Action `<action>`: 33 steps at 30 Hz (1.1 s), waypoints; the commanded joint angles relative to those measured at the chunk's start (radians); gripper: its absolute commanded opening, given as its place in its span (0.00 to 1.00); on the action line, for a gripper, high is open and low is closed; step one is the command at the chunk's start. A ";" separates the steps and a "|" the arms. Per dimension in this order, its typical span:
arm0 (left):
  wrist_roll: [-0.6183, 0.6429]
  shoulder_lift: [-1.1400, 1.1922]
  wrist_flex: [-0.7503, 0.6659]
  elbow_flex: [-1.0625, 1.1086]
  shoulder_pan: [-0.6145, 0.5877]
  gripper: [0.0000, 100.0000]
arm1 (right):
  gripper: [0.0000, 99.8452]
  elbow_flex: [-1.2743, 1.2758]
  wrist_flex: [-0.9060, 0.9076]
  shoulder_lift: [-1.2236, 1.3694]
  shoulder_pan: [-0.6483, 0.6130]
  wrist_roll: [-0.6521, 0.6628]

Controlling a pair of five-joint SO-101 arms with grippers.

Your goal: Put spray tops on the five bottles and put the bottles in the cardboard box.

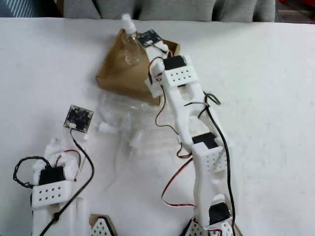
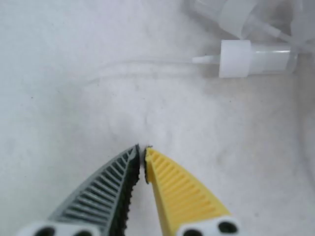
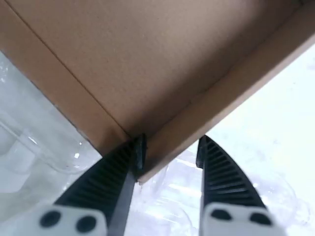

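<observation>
The brown cardboard box [image 1: 123,69] stands tipped up at the back middle of the table. A clear bottle [image 1: 131,49] with a white spray top [image 1: 128,22] lies in it. My right gripper [image 3: 170,145] straddles a box wall [image 3: 162,73] near a corner, one finger inside and one outside, open around the wall. Several clear bottles [image 1: 120,118] lie in front of the box with loose spray tops [image 1: 106,129] among them. My left gripper [image 2: 142,150] is shut and holds nothing, low over the table, short of a white spray top [image 2: 246,59] with a long dip tube [image 2: 142,66].
The right arm [image 1: 197,128] stretches from the front edge across the table's middle to the box, trailing red and black wires [image 1: 172,191]. The left arm [image 1: 49,191] sits at the front left. A grey sofa [image 1: 162,9] runs behind the white table [image 1: 266,98].
</observation>
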 commanded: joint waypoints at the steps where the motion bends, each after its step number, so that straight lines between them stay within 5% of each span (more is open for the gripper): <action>1: -0.011 -0.022 -0.028 -0.006 0.012 0.02 | 0.14 -0.052 -0.024 -0.022 -0.013 -0.190; 7: -0.011 -0.022 -0.028 -0.006 0.012 0.02 | 0.14 -0.054 -0.077 0.005 -0.019 -0.387; 24: -0.011 -0.022 -0.028 -0.006 0.012 0.02 | 0.02 -0.110 -0.067 0.082 -0.001 -0.382; 33: -0.011 -0.022 -0.028 -0.006 0.012 0.02 | 0.02 -0.109 -0.056 0.082 0.013 -0.245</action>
